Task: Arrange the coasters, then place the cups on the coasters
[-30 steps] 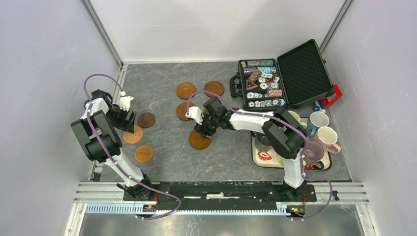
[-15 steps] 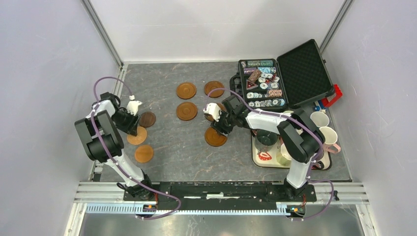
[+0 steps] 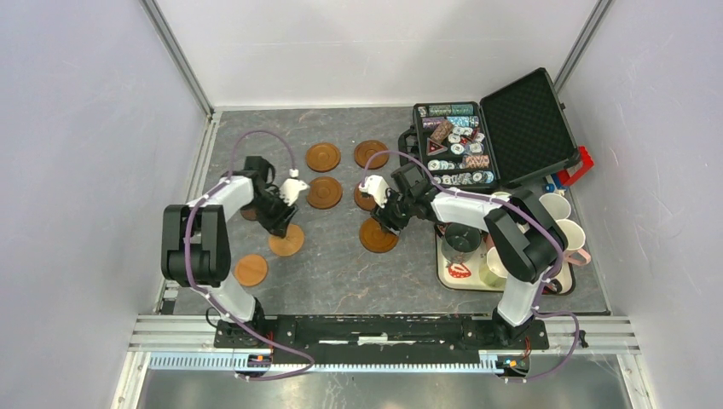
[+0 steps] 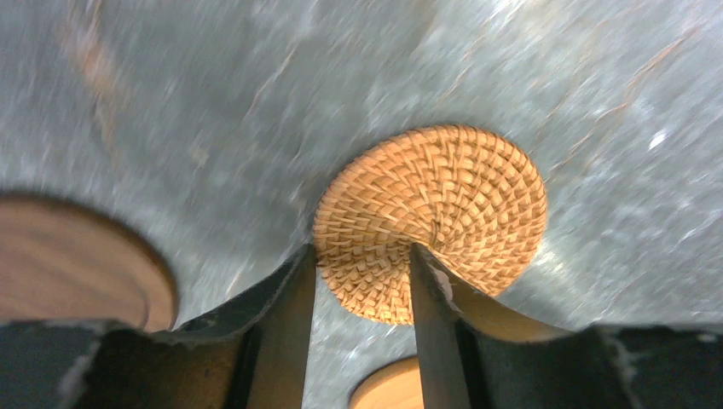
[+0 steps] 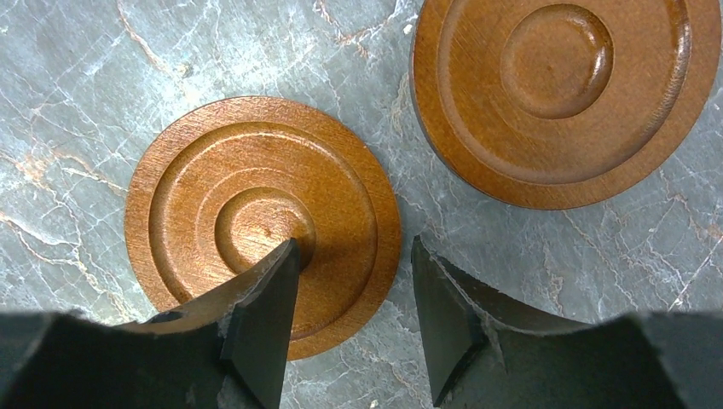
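On the left half of the grey table (image 3: 341,281), the left gripper (image 4: 362,256) is pressing on a woven coaster (image 4: 443,196) from above and sliding it along. The coaster is lying flat on the top. The right gripper (image 5: 354,247) is standing loose with its jaws apart. One tip is sitting on the middle of a dark ringed coaster (image 5: 213,196) and the other is on bare table just beside the rim, so it is gripping nothing.

The woven edge is thin, so it could be slipping out from under the tips if the arm is swinging fast. Then the disc may be ending up crooked, or against the plain wooden coaster (image 4: 77,256) nearby. The right tip could be nudging its coaster into the second ringed coaster (image 5: 554,94) close by.

The cups (image 3: 554,209) are sitting on the tray (image 3: 456,273) at the right, beside the open chip case (image 3: 520,119) — and the right arm's own elbow is hanging over that tray.
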